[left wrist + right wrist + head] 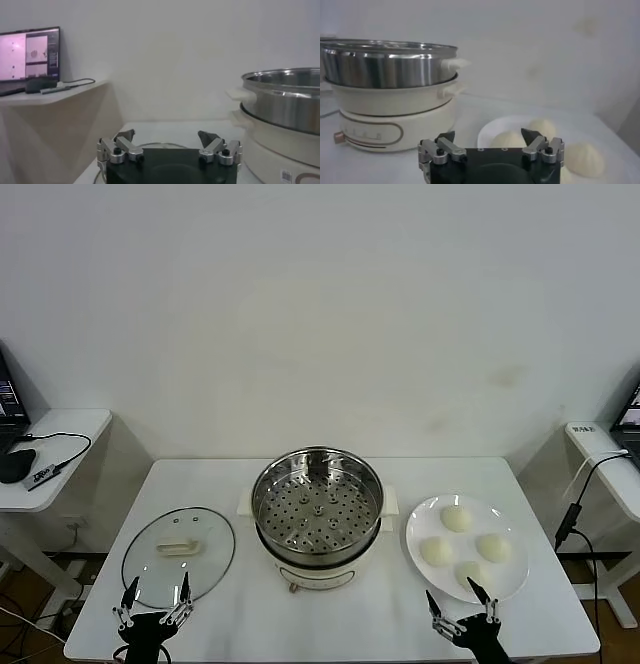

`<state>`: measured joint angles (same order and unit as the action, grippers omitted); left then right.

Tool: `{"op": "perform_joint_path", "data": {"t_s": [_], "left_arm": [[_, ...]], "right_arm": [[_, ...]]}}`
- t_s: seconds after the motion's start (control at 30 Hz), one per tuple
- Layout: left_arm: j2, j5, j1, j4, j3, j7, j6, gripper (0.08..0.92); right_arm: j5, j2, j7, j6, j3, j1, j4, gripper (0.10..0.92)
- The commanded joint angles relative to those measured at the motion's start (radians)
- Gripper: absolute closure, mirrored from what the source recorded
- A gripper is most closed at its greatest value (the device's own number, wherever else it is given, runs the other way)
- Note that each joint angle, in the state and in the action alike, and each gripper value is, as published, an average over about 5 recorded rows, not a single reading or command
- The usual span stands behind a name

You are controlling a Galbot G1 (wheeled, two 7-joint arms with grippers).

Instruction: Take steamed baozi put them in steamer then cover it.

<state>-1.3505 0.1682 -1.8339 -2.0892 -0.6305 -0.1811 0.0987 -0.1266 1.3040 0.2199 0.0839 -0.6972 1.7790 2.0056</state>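
The shiny steamer point(318, 504) stands uncovered and empty on its white cooker base at the table's middle. Several cream-white baozi point(456, 518) lie on a white plate point(420, 524) to its right. The glass cover point(178, 556) lies flat on the table to its left, handle up. My left gripper point(155, 592) hovers open at the cover's near edge, holding nothing. My right gripper point(458, 599) is open just in front of the plate. The right wrist view shows the baozi point(507, 139) beyond the right gripper point(489, 135), with the steamer point(385, 62) off to one side. The left wrist view has the left gripper point(167, 136) beside the steamer point(285, 100).
A low side table point(60, 429) on the left carries a mouse and a cable. Another side table point(600, 449) on the right has a cable hanging from it. A lit monitor point(30, 55) shows in the left wrist view. The white wall is close behind the table.
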Motion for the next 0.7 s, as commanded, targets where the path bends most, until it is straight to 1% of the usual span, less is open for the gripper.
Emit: {"op": "perform_joint_path", "data": {"t_s": [0.03, 0.13, 0.23, 0.33, 0.4, 0.57, 0.7], "left_arm": [[0.009, -0.041, 0.013, -0.022, -0.003, 0.025, -0.052, 0.177], [0.014, -0.059, 0.031, -0.015, -0.003, 0.026, -0.053, 0.177], [0.020, -0.072, 0.049, -0.009, -0.003, 0.029, -0.060, 0.177], [0.021, -0.083, 0.060, -0.008, -0.004, 0.033, -0.066, 0.177], [0.021, -0.090, 0.066, -0.008, -0.006, 0.034, -0.071, 0.177], [0.023, -0.103, 0.073, -0.005, -0.008, 0.037, -0.077, 0.177], [0.026, -0.113, 0.074, 0.000, -0.008, 0.037, -0.077, 0.177]], "right_arm": [[0.092, -0.042, -0.010, -0.002, -0.011, -0.026, 0.002, 0.203], [0.170, -0.091, -0.016, -0.016, -0.042, -0.064, -0.010, 0.203], [0.292, -0.166, -0.018, -0.027, -0.083, -0.125, -0.034, 0.203], [0.418, -0.249, 0.000, -0.038, -0.122, -0.192, -0.063, 0.203], [0.470, -0.310, 0.025, -0.055, -0.142, -0.229, -0.082, 0.203], [0.537, -0.479, 0.138, -0.085, -0.163, -0.290, -0.121, 0.203], [0.511, -0.635, 0.215, -0.123, -0.142, -0.335, -0.159, 0.203]]}}
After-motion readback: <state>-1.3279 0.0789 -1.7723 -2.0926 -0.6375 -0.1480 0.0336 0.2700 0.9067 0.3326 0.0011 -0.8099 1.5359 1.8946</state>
